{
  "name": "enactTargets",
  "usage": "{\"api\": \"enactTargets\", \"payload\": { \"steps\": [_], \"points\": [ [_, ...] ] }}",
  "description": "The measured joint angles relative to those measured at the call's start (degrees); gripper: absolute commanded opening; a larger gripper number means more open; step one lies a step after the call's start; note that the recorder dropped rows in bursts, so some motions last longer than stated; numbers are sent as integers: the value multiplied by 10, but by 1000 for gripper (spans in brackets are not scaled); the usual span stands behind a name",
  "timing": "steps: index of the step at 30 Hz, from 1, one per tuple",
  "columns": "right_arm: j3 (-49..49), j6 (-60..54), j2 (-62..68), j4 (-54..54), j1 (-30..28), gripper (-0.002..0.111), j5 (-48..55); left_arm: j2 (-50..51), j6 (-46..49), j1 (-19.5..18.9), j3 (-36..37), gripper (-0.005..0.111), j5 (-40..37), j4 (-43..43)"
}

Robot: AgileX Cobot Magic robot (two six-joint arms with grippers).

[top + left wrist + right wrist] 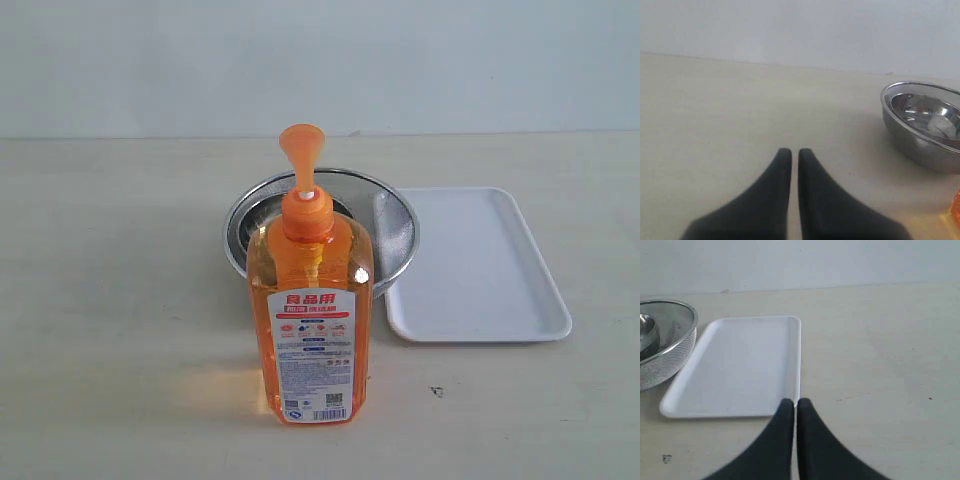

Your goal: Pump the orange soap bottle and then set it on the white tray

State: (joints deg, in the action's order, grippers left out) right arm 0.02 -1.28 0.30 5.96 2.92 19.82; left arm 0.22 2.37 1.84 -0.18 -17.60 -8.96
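We see the orange soap bottle [310,320] upright on the bench [120,300], before a steel bowl [395,225]; the white tray [480,260] lies beside that bowl. The left claw [790,152] and the right claw [792,402] are both pinched closed, empty.

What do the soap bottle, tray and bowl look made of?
Orange soap bottle: likely translucent plastic, glossy; liquid shows through, highlight on the shoulder. White tray: probably moulded plastic, smooth, semi-matte; rounded corners, soft low rim. Bowl: polished metal, likely stainless steel; mirror-like reflections inside. On its tray side a fine wire mesh wall shows, possibly a nested strainer.
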Motion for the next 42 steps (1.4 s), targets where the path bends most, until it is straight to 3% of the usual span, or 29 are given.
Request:
{"api": "enactTargets", "payload": {
  "steps": [7,14,16,21,24,26,31,42],
  "points": [
    [0,0,0,0,0,0,0,0,0,0,0,5,24,0],
    [0,0,0,0,0,0,0,0,0,0,0,5,199,0],
    [0,0,0,0,0,0,0,-1,3,0,-23,5,209,0],
    [0,0,0,0,0,0,0,33,63,0,-168,5,112,0],
    [0,0,0,0,0,0,0,136,68,0,-264,5,-7,-13],
    [0,0,0,0,0,0,0,194,68,0,-280,5,-43,-38],
    [0,0,0,0,0,0,0,259,68,0,-282,5,-9,-48],
    [0,0,0,0,0,0,0,274,68,0,-283,5,32,-64]
  ]
}}
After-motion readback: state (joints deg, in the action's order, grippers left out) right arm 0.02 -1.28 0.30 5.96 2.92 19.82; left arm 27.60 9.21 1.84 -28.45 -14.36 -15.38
